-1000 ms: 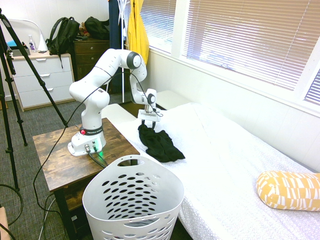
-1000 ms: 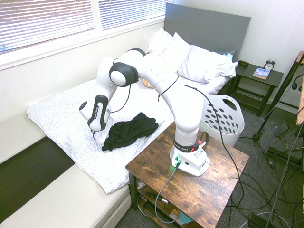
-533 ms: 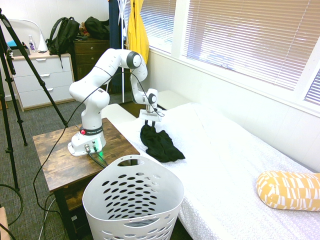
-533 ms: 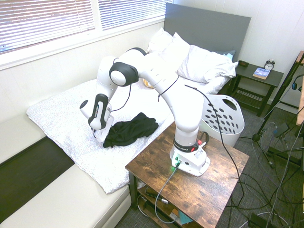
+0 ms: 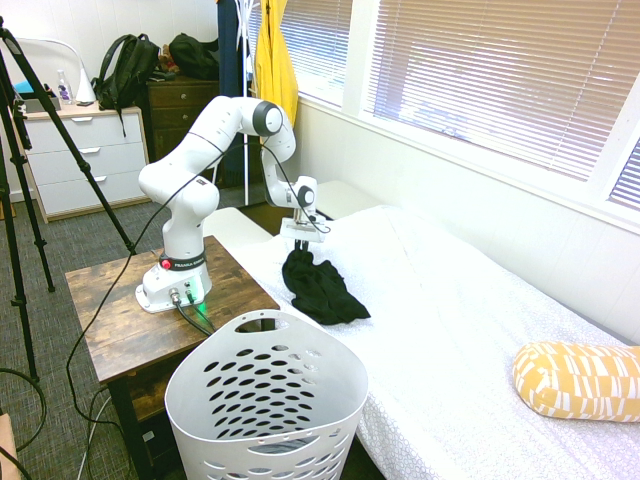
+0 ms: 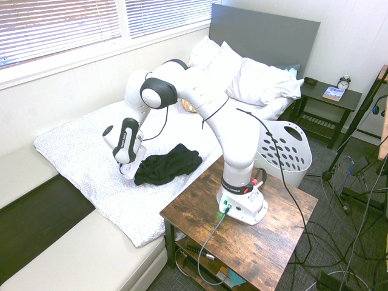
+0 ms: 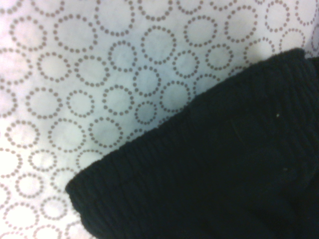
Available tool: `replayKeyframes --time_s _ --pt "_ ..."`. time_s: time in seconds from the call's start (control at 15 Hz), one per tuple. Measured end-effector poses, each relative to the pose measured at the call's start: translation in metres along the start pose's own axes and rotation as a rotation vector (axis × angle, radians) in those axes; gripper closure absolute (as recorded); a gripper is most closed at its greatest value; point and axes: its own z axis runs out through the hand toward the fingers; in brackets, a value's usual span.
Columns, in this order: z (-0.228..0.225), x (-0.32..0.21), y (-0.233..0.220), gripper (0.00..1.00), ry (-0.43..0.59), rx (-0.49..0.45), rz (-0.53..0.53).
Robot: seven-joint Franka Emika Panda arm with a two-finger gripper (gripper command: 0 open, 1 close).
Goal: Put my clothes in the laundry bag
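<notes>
The step in hand is the pick-up: the hand (image 5: pixel 298 246) points steeply down at the far end of the black clothes (image 5: pixel 320 287), its fingers drawn together on a bunch of the fabric at that end, as far as the exterior views let one judge. That end looks gathered up toward the hand, while the rest of the clothes lies spread on the white bed (image 5: pixel 450 320), near the edge that faces the desk (image 5: pixel 110 310). In the wrist view a ribbed black hem (image 7: pixel 209 169) fills the lower part, lying over the bed's dotted-circle cover (image 7: pixel 99 74). The basket (image 5: pixel 266 400) stands on the floor at the near end of the desk, close against the bed, mouth up and with nothing visible inside; it is well apart from the clothes. None of the task is done yet beyond the grasp. The next move calls for a lift high enough that the hanging fabric clears the bed and then the basket's rim, since the clothes look about as long as the basket is tall. After that the arm must swing toward the near side, over the desk corner, and stop above the mouth before letting go. A risk is that only a thin fold is caught and slips out as the weight comes on.
</notes>
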Motion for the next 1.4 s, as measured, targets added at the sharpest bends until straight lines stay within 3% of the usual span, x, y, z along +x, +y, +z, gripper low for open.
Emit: replayKeyframes --time_s 0.2,0.47,0.87,1.4 --pt "-0.028 0.002 0.02 1.0 -0.061 -0.011 0.013" --pt "-0.083 0.018 0.072 1.0 -0.07 -0.026 0.046" --pt "-0.217 0.034 0.215 1.0 -0.029 -0.117 0.107" --pt "-0.325 -0.013 0.415 1.0 0.011 -0.246 0.236"
